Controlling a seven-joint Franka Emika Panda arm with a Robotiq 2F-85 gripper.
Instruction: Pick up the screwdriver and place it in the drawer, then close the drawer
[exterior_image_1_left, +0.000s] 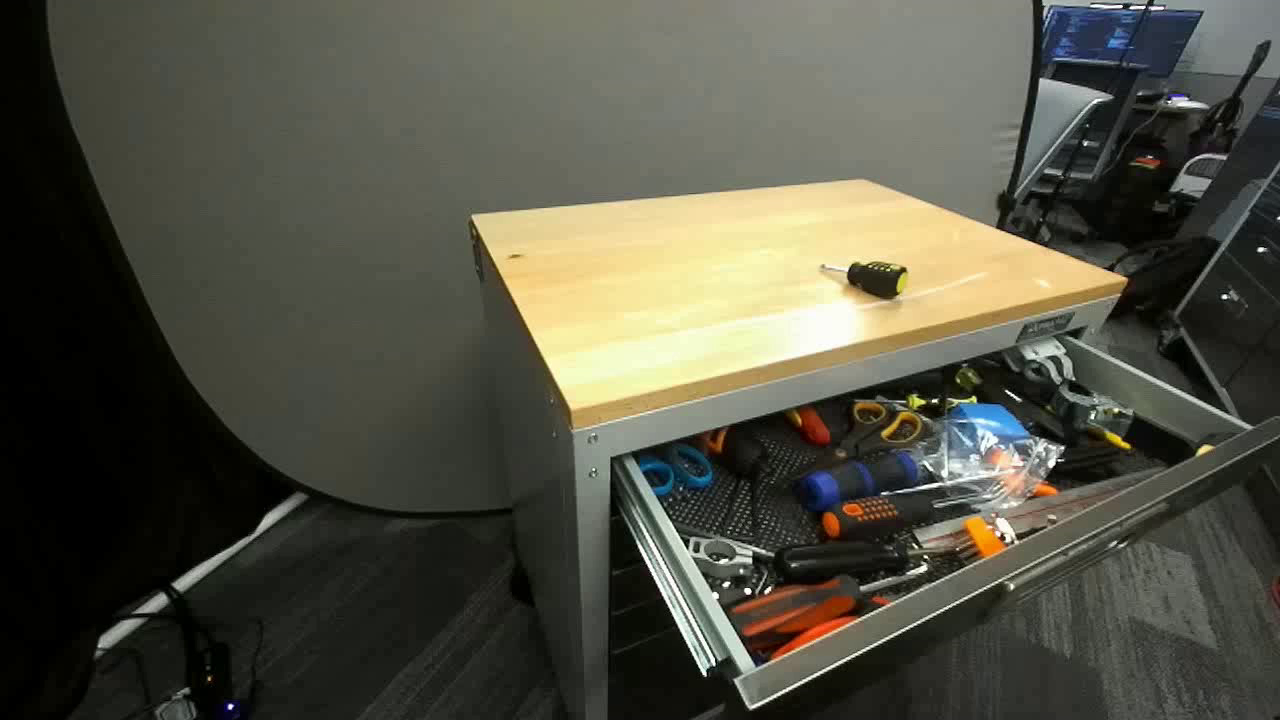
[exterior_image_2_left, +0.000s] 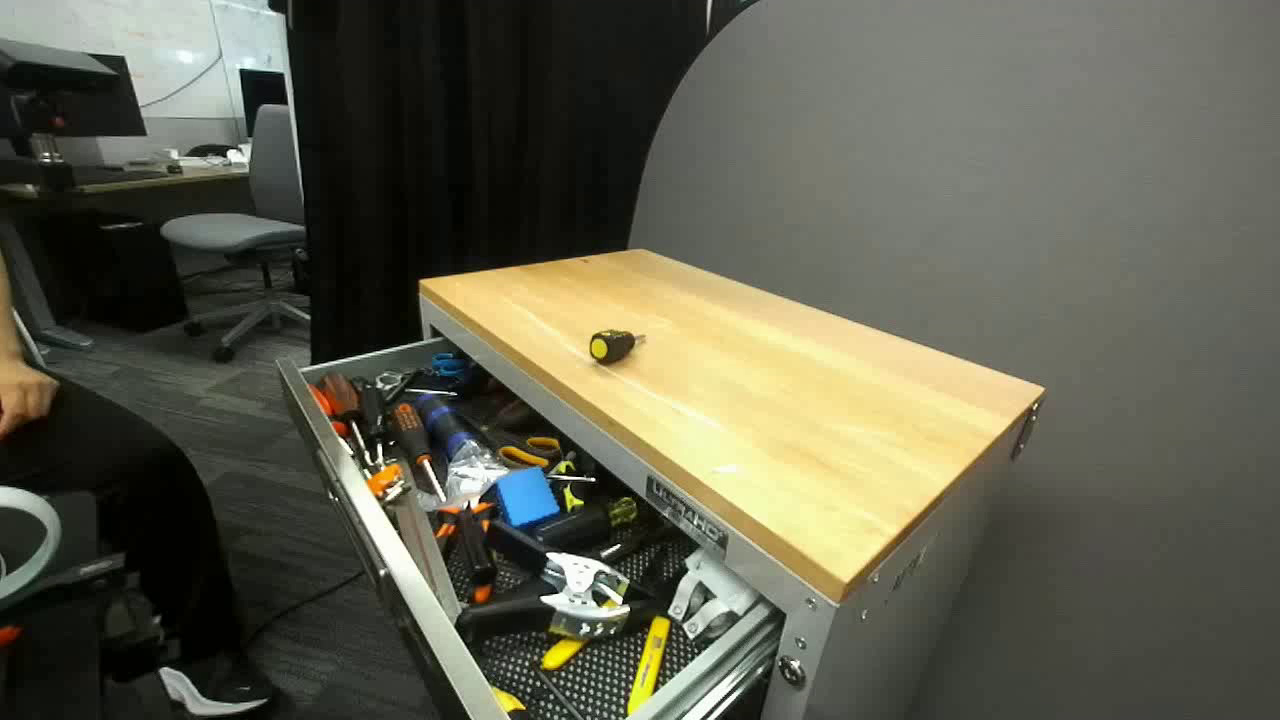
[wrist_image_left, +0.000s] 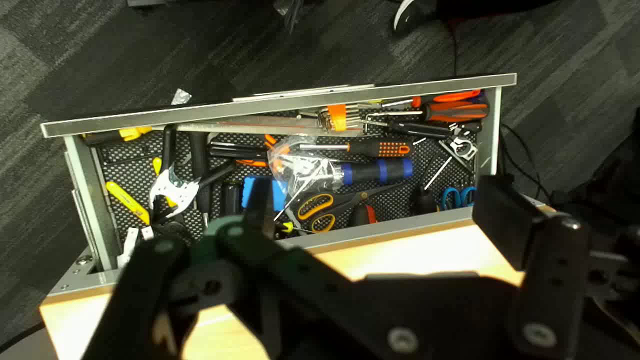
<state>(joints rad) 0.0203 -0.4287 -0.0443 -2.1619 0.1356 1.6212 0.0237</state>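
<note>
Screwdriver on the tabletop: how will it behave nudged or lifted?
Nudged, the screwdriver may roll: its fat, rounded handle lies on its side. It could skid, since the tabletop looks glossy. Lifted, it's probably handle-heavy, given the thin shaft.

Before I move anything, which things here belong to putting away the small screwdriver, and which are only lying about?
For the job:
stubby screwdriver, on the wooden tabletop
top drawer, pulled open
tool, open

Just lying about, inside the drawer:
orange-dotted screwdriver
yellow-handled scissors
silver clamp
blue block

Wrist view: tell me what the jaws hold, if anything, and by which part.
Nothing: the jaws stand wide apart, and the stubby screwdriver lies on the wooden tabletop in both exterior views.
</note>
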